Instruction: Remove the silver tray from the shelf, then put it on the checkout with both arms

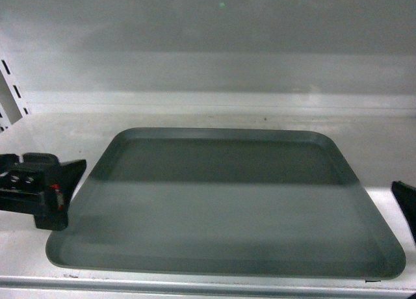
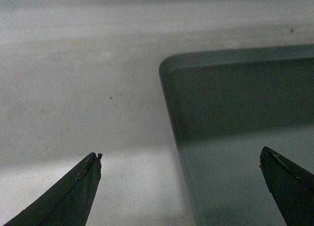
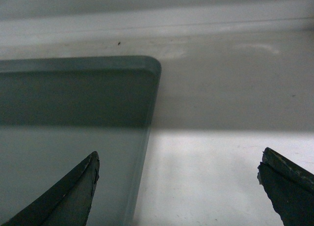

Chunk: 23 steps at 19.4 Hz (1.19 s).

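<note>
Silver tray (image 1: 227, 208): lying flat on the white shelf board (image 1: 58, 133), its far half sitting in shadow.
Left gripper (image 2: 181, 189): hovering at the tray's left edge with its jaws spread wide, one finger (image 2: 73, 196) over the bare shelf, the other over the tray floor, the rim running between them.
Right gripper (image 3: 179, 186): straddling the tray's right rim, jaws likewise wide apart, gripping nothing.
Shelf back wall (image 1: 208, 45): standing behind the tray.

Grey silver tray (image 1: 227, 208) flat on shelf (image 1: 52, 127)
</note>
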### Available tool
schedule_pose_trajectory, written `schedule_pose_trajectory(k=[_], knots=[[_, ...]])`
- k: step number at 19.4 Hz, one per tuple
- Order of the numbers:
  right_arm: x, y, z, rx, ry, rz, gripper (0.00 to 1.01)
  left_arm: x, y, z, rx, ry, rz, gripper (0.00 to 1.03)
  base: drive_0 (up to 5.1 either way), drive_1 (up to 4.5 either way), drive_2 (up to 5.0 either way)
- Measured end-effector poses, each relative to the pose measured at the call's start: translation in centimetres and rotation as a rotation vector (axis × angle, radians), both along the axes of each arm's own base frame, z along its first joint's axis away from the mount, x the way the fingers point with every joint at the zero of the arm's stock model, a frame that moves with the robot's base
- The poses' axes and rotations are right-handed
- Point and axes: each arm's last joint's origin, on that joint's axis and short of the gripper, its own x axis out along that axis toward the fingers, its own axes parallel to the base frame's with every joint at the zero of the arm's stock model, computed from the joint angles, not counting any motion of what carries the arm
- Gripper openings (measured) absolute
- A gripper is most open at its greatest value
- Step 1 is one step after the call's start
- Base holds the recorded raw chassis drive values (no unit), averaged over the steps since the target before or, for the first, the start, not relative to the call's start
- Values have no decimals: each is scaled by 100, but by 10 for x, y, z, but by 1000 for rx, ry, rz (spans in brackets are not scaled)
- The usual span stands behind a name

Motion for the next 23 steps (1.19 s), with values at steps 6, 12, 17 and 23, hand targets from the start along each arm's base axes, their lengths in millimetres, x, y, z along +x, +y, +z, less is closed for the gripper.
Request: schedule_pose_trajectory(k=[6, 12, 17, 23], knots=[[35, 15, -7, -4, 19, 32, 98, 33, -10, -16, 15, 47, -4, 98, 0, 0, 0], [62, 19, -9, 16, 59, 19, 98, 47, -17, -21, 22, 86, -5, 98, 0, 0, 0], [82, 23, -11, 17, 121, -3, 98, 60, -21, -24, 16, 125, 7, 98, 0, 0, 0], [84, 28, -20, -47, 220, 13, 98, 58, -23, -36, 30, 213, -3, 98, 0, 0, 0]])
